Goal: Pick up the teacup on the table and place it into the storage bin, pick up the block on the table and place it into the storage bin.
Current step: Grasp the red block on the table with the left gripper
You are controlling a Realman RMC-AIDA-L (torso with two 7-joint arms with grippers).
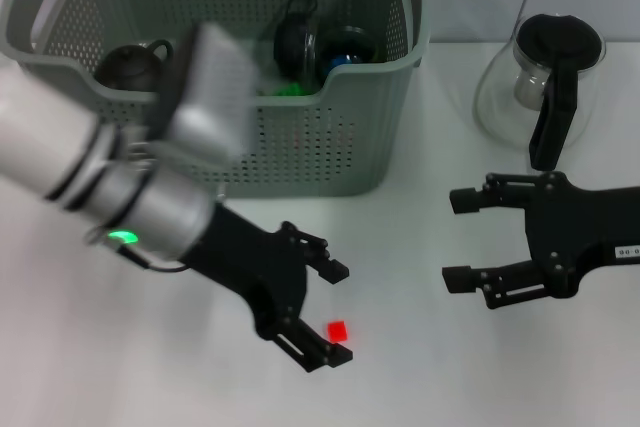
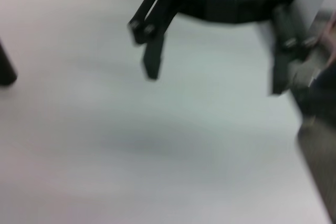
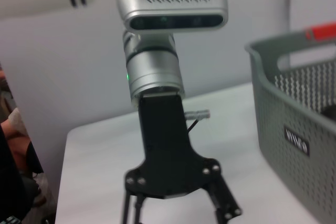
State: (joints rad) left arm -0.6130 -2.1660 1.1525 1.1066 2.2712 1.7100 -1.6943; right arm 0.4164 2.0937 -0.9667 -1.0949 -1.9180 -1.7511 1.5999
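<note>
- The storage bin point(image 1: 330, 137) is a grey plastic basket, its walls pierced with rows of small holes, with orange clips at the handles; it stands at the far side of the white table point(image 1: 420, 367). The right wrist view shows a small black label with white lettering on its wall.
- Inside the bin sits a dark, rounded teacup point(image 1: 132, 65) with a loop handle, near the left wall. Further right lie other dark round items, with bits of blue and green showing; they are half hidden by the rim and hard to identify.
- The block point(image 1: 338, 330) is a small red cube lying on the table in front of the bin.
- The left gripper point(image 1: 335, 315), black and angular, is low over the table with its jaws spread wide; the block lies on the table below its fingertips, and nothing is gripped. The left wrist view is blurred and does not show the block.
- The right gripper point(image 1: 458, 239) hovers to the right, jaws wide apart and empty.
- A clear glass pitcher point(image 1: 540, 77) with a black lid and handle stands right of the bin.
</note>
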